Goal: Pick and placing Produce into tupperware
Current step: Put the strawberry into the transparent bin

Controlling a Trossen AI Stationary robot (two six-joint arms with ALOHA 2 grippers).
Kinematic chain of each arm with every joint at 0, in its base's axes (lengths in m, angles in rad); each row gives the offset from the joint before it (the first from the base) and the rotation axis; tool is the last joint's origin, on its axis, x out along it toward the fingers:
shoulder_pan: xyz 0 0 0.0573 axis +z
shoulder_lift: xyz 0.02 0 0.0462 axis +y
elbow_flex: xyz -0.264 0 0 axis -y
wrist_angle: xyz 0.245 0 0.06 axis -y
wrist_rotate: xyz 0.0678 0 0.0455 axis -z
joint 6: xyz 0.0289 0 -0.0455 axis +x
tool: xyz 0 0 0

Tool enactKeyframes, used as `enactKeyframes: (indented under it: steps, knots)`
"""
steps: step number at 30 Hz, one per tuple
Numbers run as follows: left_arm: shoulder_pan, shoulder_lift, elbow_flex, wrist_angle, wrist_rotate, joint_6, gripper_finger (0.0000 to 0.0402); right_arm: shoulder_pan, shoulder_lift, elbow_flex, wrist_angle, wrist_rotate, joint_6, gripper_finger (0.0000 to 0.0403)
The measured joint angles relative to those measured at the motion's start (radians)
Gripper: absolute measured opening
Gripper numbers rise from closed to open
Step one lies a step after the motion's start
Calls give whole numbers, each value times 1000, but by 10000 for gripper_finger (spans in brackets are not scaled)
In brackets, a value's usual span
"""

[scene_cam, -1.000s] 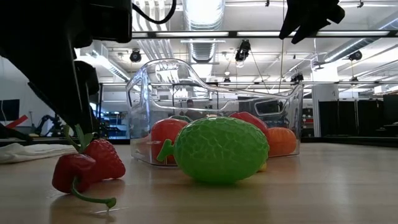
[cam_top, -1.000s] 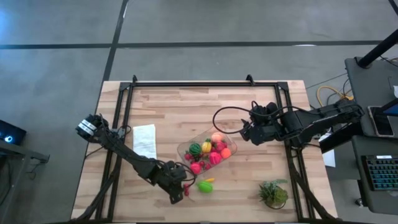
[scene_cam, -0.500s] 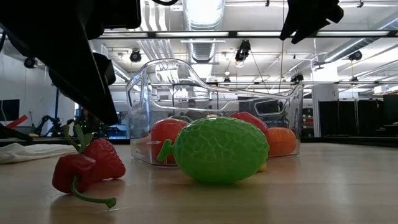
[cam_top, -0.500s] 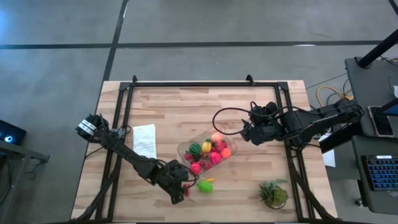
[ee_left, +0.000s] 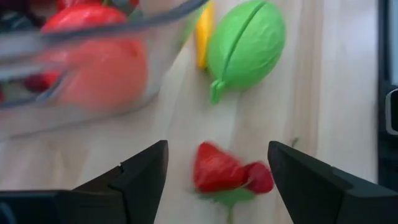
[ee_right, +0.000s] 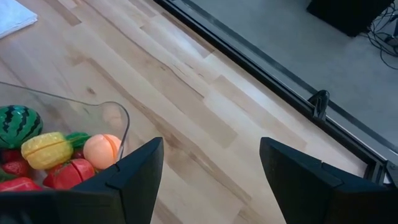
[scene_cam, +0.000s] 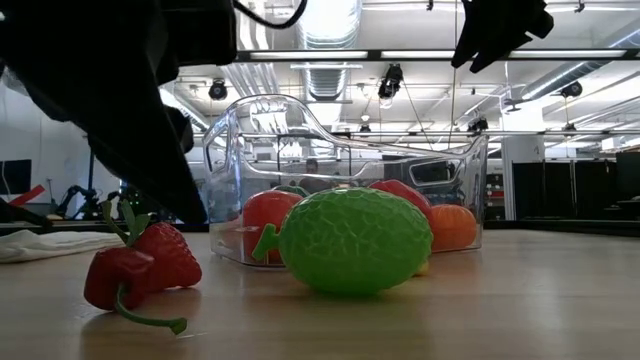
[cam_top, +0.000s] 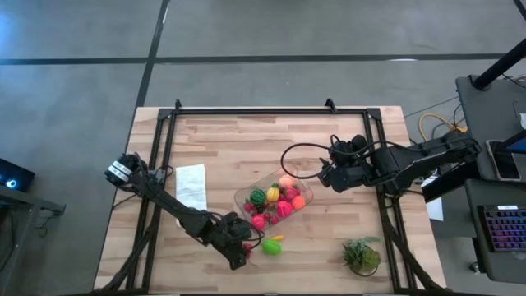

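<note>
While the left gripper [ee_left: 216, 171] hangs with fingers apart, holding nothing: it frames the strawberries [ee_left: 227, 173]
Strawberries: on the desk near its front edge, beside the lime-green fruit [cam_top: 271, 246], outside the tupperware [cam_top: 246, 196]
Handling: probably light, hard, slippery; grip the red bodies
Right gripper [ee_right: 208, 168]: fingers apart, holding nothing, by the tupperware's right end
Low view: shows the curling stem

Overhead straight down, low level close-up, both sharing tupperware [cam_top: 273, 198] [scene_cam: 340, 160]

Red strawberries [ee_left: 227, 171], lime-green fruit [ee_left: 245, 43], dark-green striped melon [ee_right: 18, 124], clear tupperware [scene_cam: 240, 140].
</note>
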Motion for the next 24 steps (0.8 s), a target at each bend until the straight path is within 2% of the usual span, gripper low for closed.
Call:
enactKeyframes:
  steps: [24]
  knots:
    - [-8, 3, -43, 3, 8, -13, 261, 0, 0, -1, -1, 2, 0, 258]
